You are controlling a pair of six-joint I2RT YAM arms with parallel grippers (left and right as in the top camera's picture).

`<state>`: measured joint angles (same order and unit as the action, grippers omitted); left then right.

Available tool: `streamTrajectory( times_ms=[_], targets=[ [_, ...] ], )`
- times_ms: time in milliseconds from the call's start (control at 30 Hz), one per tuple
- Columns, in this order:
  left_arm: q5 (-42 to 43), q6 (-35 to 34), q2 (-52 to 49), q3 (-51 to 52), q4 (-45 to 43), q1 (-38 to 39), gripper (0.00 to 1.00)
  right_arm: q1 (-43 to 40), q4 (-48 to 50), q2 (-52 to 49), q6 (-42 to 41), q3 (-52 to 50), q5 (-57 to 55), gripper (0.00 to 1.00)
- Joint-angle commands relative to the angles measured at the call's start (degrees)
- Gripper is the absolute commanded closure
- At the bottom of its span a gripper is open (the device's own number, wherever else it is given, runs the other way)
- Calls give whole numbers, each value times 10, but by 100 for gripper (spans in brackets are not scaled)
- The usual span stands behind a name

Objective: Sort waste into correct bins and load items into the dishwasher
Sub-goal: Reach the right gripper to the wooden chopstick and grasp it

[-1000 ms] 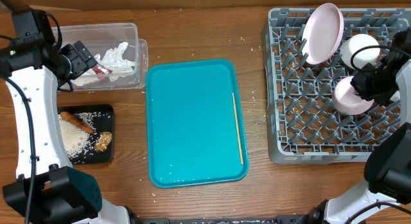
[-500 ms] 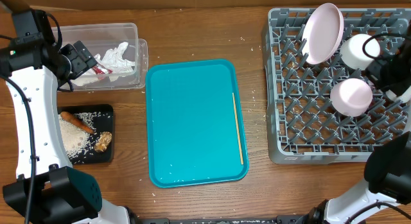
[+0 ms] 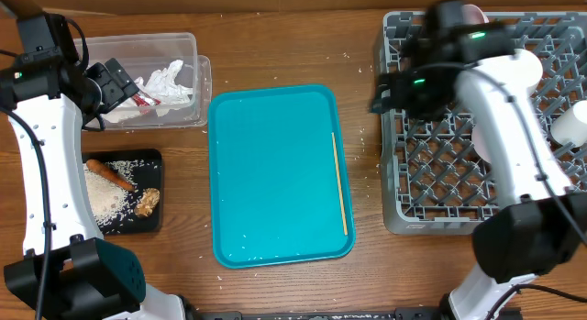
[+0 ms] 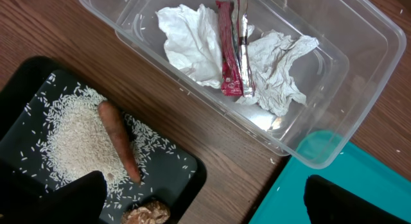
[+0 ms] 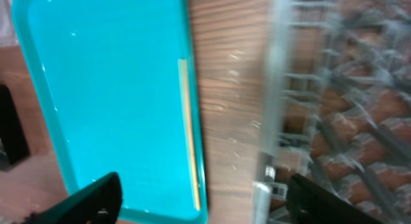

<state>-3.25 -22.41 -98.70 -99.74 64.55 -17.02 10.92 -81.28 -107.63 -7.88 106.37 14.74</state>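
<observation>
Overhead: your right pincer (image 3: pixel 381 98) hung released, empty, over the rack's (image 3: pixel 431 187) nine o'clock edge; the chopstick (image 3: pixel 339 182) looked due next, needing a fine, low pinch.

Thin wooden chopstick (image 3: pixel 339 183) flat on teal tray (image 3: pixel 275 173)

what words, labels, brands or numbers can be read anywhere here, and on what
No text can be read in any view.
red wrapper in the clear tub: shiny and creased, no lettering legible.
teal tray and dish rack: no markings visible.
</observation>
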Motion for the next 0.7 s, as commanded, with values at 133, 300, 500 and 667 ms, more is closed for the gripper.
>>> streamTrajectory(
  times_ms=[133, 300, 500, 667],
  targets=[
    [1, -9, -3, 2, -1, -2, 0, 129, 98, 2, -45, -107, -45, 13],
    [1, -9, -3, 2, -1, -2, 0, 191, 157, 1, -98, -177, -96, 13],
    [1, -9, -3, 2, -1, -2, 0, 234, 264, 1, -113, -287, -100, 17],
    [1, -9, -3, 2, -1, -2, 0, 237, 301, 1, -136, -348, -117, 20]
  ],
)
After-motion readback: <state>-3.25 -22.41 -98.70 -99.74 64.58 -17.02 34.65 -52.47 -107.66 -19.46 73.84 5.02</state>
